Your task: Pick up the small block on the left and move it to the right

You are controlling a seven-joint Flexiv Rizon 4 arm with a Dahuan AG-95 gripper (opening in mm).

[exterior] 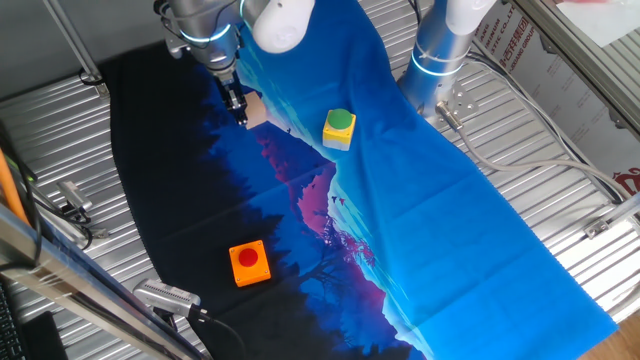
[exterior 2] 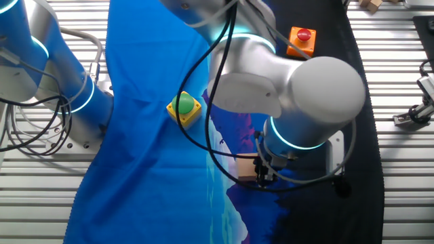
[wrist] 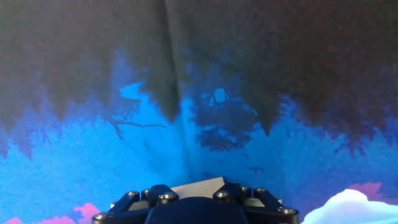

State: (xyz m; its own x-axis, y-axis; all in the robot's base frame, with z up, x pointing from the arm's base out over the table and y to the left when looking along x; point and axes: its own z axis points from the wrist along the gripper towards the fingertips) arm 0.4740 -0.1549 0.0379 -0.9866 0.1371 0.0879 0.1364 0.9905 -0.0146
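My gripper [exterior: 240,112] is down at the cloth [exterior: 400,190], and the small block [exterior: 254,110] sits right at my fingertips, touching or all but touching them. In one fixed view the tan cube shows just to the side of my fingers [exterior: 237,104], partly covered by them. In the other fixed view it again pokes out from behind my fingers, low against the cloth. In the hand view only a pale sliver of it peeks over the gripper body, dead centre between my jaws.

So the relation that matters: the block lies straight ahead along my fingers, centred, not off to either side. Being a cube, it has no long axis for me to line up with; only its faces matter, and I cannot tell how squarely they meet my pads.

I cannot tell whether my jaws are clamped on it or merely straddling it, since the fingertips are hidden in all 3 views. I also cannot tell if the cube rests on the cloth or is already lifted.

I am the only arm working here. The yellow block [exterior: 339,129] stands well apart beyond the cube, and the orange block [exterior: 249,263] well apart the other way.
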